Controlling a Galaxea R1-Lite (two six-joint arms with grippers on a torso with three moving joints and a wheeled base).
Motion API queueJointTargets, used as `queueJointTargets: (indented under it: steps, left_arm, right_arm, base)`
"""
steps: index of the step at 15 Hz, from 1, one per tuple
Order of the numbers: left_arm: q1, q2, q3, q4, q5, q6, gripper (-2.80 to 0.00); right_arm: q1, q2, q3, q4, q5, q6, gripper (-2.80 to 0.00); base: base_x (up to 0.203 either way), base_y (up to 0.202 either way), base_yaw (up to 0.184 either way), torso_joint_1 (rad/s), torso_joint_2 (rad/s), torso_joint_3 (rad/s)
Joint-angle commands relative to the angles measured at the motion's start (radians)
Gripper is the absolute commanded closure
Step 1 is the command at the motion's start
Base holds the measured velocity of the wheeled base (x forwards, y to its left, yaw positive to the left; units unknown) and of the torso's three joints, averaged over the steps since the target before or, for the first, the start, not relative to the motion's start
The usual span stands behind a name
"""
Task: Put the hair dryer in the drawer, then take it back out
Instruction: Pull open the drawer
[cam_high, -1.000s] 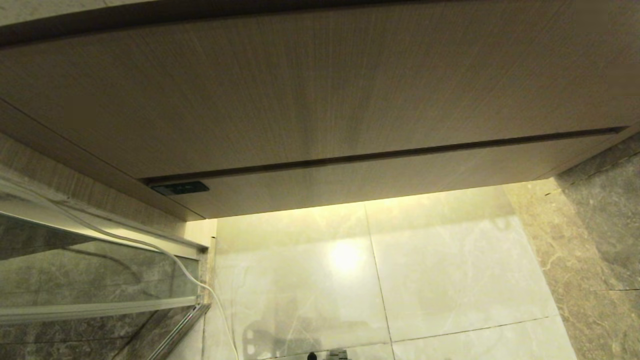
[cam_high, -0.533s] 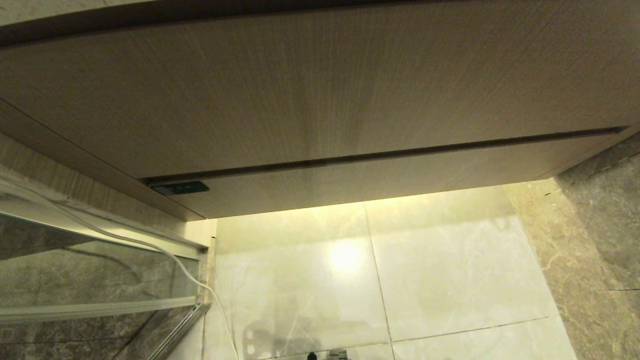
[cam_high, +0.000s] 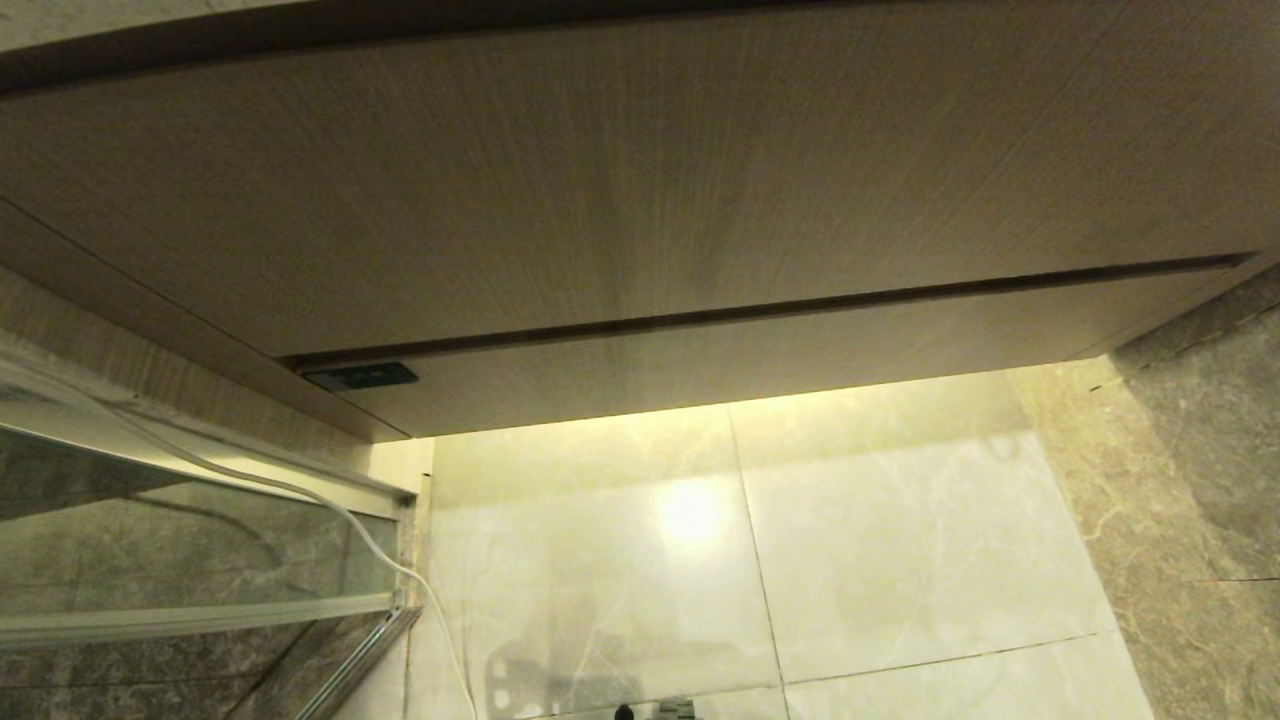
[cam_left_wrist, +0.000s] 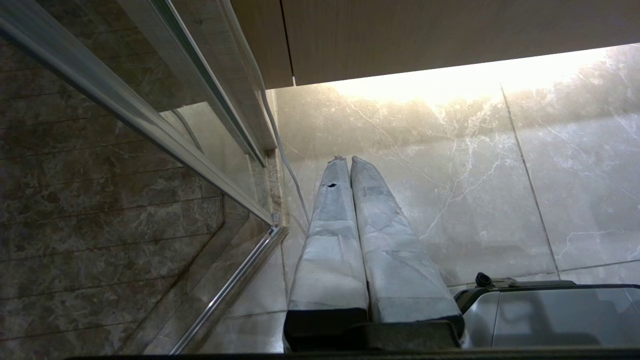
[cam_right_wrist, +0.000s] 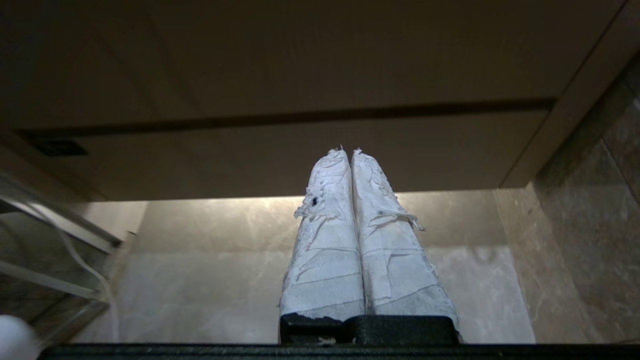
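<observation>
The drawer (cam_high: 760, 375) is shut. It is the low wooden strip at the bottom of the cabinet, and its front sits flat with the tall wood panel (cam_high: 620, 180) above it. A thin dark gap runs between the two. A small dark label (cam_high: 360, 377) sits at the left end of the drawer front. Nothing can be seen inside it, since it is closed. The hair dryer is not in any view, so I cannot tell where it is.

The right gripper (cam_right_wrist: 348, 152) has its two white-wrapped fingers pressed tight together, with nothing between them. It points at the drawer front and is not touching it. The left gripper (cam_left_wrist: 347, 159) is squeezed tight too, and holds nothing. It hangs low, pointing at the floor beside the glass door.

The floor (cam_high: 900, 540) is shiny pale marble tile. A warm light glows from under the cabinet and makes a bright spot on the tile. On the left is a glass door (cam_high: 190, 570) with a metal frame, and a thin white cord (cam_high: 380, 555) runs down past it. On the right is a dark grey stone wall (cam_high: 1200, 480).
</observation>
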Motion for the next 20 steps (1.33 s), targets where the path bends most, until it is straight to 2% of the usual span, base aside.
queueJointTargets:
  steps: [1, 3, 4, 5, 7, 9, 11, 12, 15, 17, 18, 20]
  left_arm:
    - [-0.001, 0.000, 0.001, 0.000, 0.000, 0.000, 0.00]
    - [0.000, 0.000, 0.000, 0.000, 0.000, 0.000, 0.00]
    - [-0.001, 0.000, 0.000, 0.000, 0.000, 0.000, 0.00]
    - [0.000, 0.000, 0.000, 0.000, 0.000, 0.000, 0.00]
    - [-0.001, 0.000, 0.000, 0.000, 0.000, 0.000, 0.00]
    - [0.000, 0.000, 0.000, 0.000, 0.000, 0.000, 0.00]
    - [0.000, 0.000, 0.000, 0.000, 0.000, 0.000, 0.00]
    - [0.000, 0.000, 0.000, 0.000, 0.000, 0.000, 0.00]
    - [-0.001, 0.000, 0.000, 0.000, 0.000, 0.000, 0.00]
    - [0.000, 0.000, 0.000, 0.000, 0.000, 0.000, 0.00]
    - [0.000, 0.000, 0.000, 0.000, 0.000, 0.000, 0.00]
    - [-0.001, 0.000, 0.000, 0.000, 0.000, 0.000, 0.00]
  right_arm:
    - [0.002, 0.163, -0.351, 0.334, 0.047, 0.017, 0.00]
    - [0.026, 0.360, -0.559, 0.547, 0.113, 0.034, 0.00]
    - [0.042, 0.449, -0.610, 0.615, 0.141, 0.041, 0.00]
    - [0.075, 0.536, -0.639, 0.667, 0.195, 0.043, 0.00]
    - [0.209, 0.644, -0.648, 0.716, 0.293, 0.015, 0.00]
    - [0.251, 0.742, -0.614, 0.718, 0.332, -0.153, 0.00]
    - [0.258, 0.803, -0.552, 0.706, 0.338, -0.263, 0.00]
    - [0.258, 0.834, -0.544, 0.712, 0.322, -0.287, -2.80]
    - [0.261, 0.904, -0.484, 0.685, 0.171, -0.389, -2.80]
    - [0.263, 0.928, -0.444, 0.597, 0.104, -0.435, -2.80]
    - [0.272, 0.939, -0.420, 0.521, 0.042, -0.491, -2.80]
    - [0.288, 0.963, -0.349, 0.404, -0.093, -0.685, -2.80]
  base:
    - [0.000, 0.000, 0.000, 0.000, 0.00, 0.000]
    - [0.000, 0.000, 0.000, 0.000, 0.00, 0.000]
    - [0.000, 0.000, 0.000, 0.000, 0.00, 0.000]
    - [0.000, 0.000, 0.000, 0.000, 0.00, 0.000]
    - [0.000, 0.000, 0.000, 0.000, 0.00, 0.000]
    - [0.000, 0.000, 0.000, 0.000, 0.00, 0.000]
    - [0.000, 0.000, 0.000, 0.000, 0.00, 0.000]
    - [0.000, 0.000, 0.000, 0.000, 0.00, 0.000]
    - [0.000, 0.000, 0.000, 0.000, 0.00, 0.000]
    - [0.000, 0.000, 0.000, 0.000, 0.00, 0.000]
    - [0.000, 0.000, 0.000, 0.000, 0.00, 0.000]
    - [0.000, 0.000, 0.000, 0.000, 0.00, 0.000]
